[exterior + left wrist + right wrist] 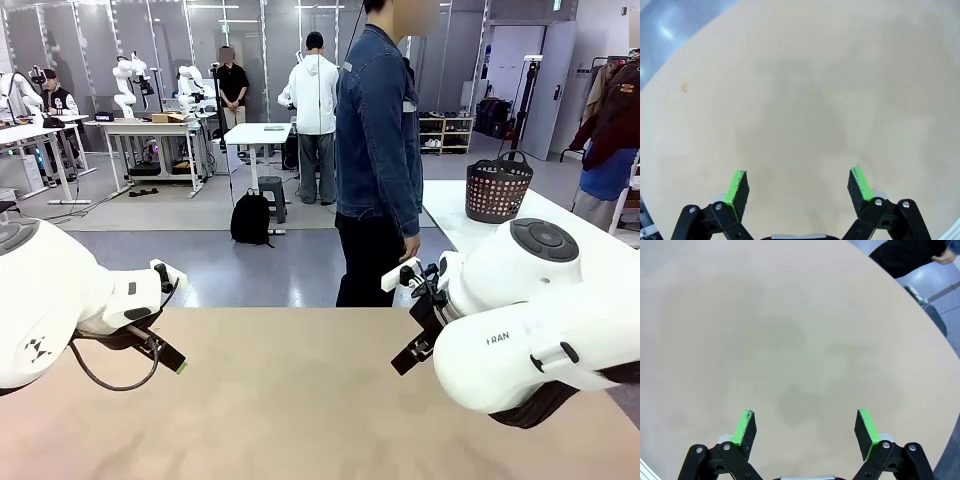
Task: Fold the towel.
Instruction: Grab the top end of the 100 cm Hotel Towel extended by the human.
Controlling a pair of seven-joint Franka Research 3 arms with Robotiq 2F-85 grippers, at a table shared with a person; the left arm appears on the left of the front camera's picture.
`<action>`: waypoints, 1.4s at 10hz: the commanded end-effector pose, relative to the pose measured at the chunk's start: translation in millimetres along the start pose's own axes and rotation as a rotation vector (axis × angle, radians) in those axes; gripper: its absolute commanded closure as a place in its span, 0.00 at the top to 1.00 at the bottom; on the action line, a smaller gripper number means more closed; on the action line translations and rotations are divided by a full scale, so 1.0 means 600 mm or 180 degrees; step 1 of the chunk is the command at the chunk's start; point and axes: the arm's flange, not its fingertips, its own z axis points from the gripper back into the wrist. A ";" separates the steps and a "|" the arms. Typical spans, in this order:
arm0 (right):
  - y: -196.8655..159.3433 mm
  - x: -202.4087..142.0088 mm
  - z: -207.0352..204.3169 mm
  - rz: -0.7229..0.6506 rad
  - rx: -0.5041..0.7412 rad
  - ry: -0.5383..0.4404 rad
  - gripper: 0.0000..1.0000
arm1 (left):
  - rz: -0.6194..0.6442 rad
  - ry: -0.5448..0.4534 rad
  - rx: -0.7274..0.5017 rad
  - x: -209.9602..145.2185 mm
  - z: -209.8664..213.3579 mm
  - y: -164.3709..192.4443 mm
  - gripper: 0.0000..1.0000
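The towel is out of view. My left gripper hangs low over the left side of the beige table; in the left wrist view it is open, its green pads wide apart over bare tabletop. My right gripper hovers over the table's right side. In the right wrist view this gripper is open too, with nothing between its fingers.
A person in a denim jacket stands at the table's far edge, one hand hanging by the side. A dark basket sits on a white table at the back right. A small brown spot marks the tabletop.
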 end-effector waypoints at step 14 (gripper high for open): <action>-0.429 -0.303 0.335 -0.1916 0.3085 -0.1152 1.00 | 0.1870 -0.0814 -0.3055 -0.220 0.345 0.484 1.00</action>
